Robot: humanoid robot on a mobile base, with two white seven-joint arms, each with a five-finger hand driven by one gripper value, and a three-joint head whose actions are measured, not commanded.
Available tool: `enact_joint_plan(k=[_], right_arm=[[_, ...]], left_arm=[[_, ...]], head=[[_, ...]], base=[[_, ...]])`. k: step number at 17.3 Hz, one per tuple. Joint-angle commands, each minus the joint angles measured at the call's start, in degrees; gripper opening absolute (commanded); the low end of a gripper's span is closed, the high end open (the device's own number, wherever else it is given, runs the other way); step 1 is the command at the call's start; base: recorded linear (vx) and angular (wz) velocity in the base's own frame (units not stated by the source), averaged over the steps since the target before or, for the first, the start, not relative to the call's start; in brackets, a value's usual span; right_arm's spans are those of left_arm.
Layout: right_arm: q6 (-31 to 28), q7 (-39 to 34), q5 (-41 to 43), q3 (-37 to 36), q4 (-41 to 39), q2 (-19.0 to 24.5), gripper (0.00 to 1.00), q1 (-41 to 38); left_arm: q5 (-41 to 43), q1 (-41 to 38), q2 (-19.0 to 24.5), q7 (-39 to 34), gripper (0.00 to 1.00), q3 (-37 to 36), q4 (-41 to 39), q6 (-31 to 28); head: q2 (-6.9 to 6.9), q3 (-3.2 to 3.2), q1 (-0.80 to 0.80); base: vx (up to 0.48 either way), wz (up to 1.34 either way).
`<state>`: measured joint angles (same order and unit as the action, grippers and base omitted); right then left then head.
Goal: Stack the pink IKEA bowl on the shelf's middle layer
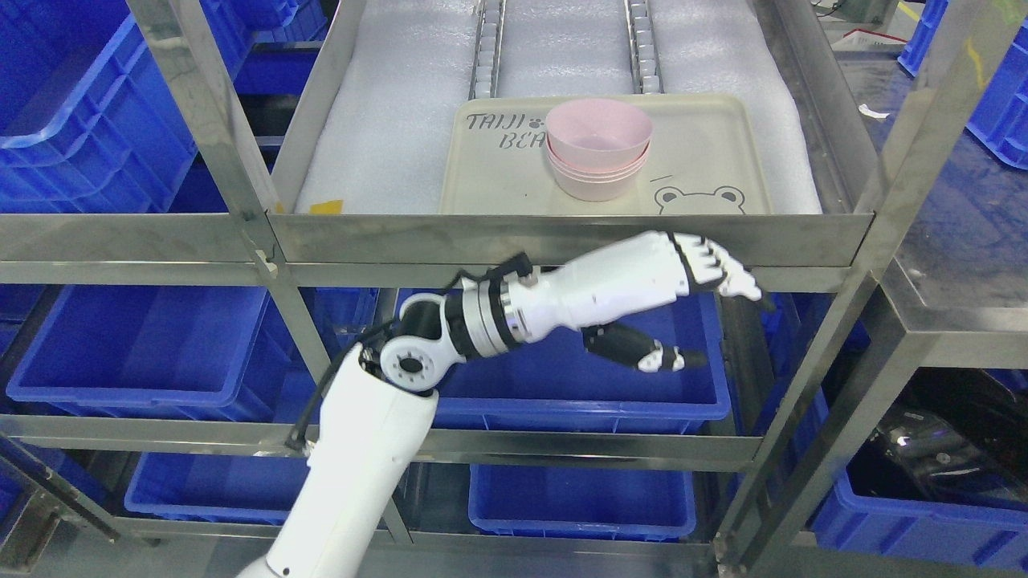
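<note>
A stack of pink bowls (598,156) stands on a cream tray (498,172) printed with bears, on the foam-lined shelf layer. My left hand (711,317) hangs in front of the shelf's front rail, below and slightly right of the bowls. Its fingers (727,269) are stretched out and its thumb (642,349) points away beneath; it holds nothing. The white forearm rises from the lower left. No right arm shows.
The steel shelf frame (562,237) has a front rail just behind the hand and slanted posts (217,152) on both sides. Blue bins (144,353) fill the lower layers and the left side. A steel table (964,233) stands at the right.
</note>
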<state>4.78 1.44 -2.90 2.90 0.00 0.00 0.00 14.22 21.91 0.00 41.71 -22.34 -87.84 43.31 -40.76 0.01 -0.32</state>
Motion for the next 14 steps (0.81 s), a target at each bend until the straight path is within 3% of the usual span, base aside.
enact_joint_plan(k=[1, 4, 6, 8, 10, 14], right_arm=[[0.0, 0.1, 0.0, 0.0, -1.0, -1.0, 1.0, -1.2], [0.0, 0.1, 0.0, 0.0, -1.0, -1.0, 1.0, -1.2], [0.0, 0.1, 0.0, 0.0, -1.0, -1.0, 1.0, -1.2], [0.0, 0.1, 0.0, 0.0, -1.0, -1.0, 1.0, -1.2], [0.0, 0.1, 0.0, 0.0, -1.0, -1.0, 1.0, -1.2], [0.0, 0.1, 0.0, 0.0, -1.0, -1.0, 1.0, -1.2]], left_arm=[[-0.2, -21.9, 1.0, -0.3, 0.66, -5.0, -2.5, 1.7], [-0.2, -29.3, 1.0, -6.1, 0.86, -1.1, 6.1, 1.7], [-0.3, -30.1, 1.0, -23.1, 0.92, 1.5, 13.4, 1.7], [-2.6, -30.1, 1.0, -34.0, 0.92, 2.1, 15.7, -1.0], [-10.8, -30.1, 1.0, -36.0, 0.93, 3.2, 14.1, -9.6], [-13.7, -29.3, 1.0, -40.0, 0.92, 6.2, 12.6, -16.0]], head=[[0.0, 0.0, 0.0], [0.0, 0.0, 0.0], [0.0, 0.0, 0.0], [0.0, 0.0, 0.0], [0.0, 0.0, 0.0], [0.0, 0.0, 0.0]], base=[[0.0, 0.0], [0.0, 0.0], [-0.001, 0.01], [-0.001, 0.01], [0.0, 0.0], [0.0, 0.0]])
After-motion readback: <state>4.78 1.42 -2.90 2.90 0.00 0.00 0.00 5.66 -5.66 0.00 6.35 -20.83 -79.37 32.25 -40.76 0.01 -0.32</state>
